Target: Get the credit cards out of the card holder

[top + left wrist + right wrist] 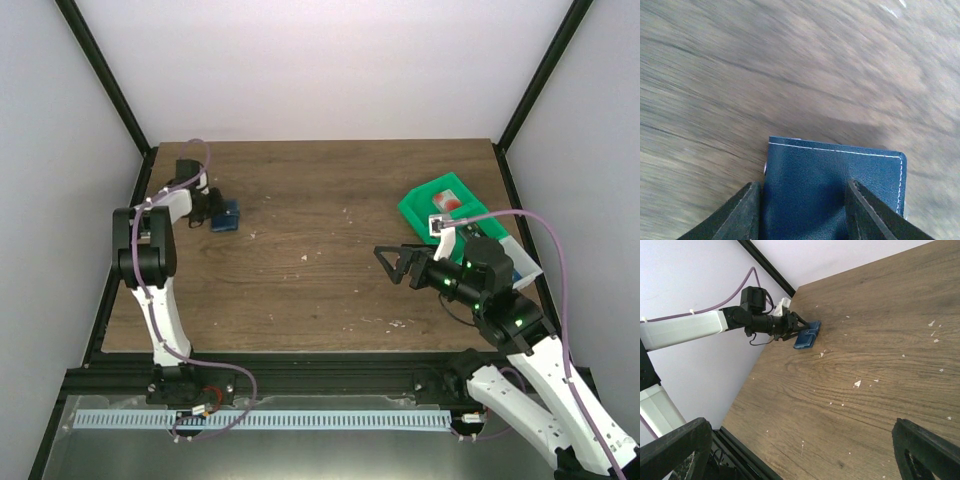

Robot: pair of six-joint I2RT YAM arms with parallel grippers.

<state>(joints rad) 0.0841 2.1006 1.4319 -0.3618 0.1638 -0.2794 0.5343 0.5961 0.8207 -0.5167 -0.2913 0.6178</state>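
At the table's (320, 300) far-left edge, the left tool (212, 216) straddles the card holder (840, 165), grip unclear; right tool (391, 265) released.

- Top external: high above the near edge, looking down over the whole table (320, 280).
- Left wrist: very close, aimed down onto the card holder (810, 185).
- Right wrist: high, facing across the table toward that same card holder, well away.

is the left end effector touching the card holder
Cannot tell. In the left wrist view the left end effector sits over the card holder, but neither contact nor a gap is plain.
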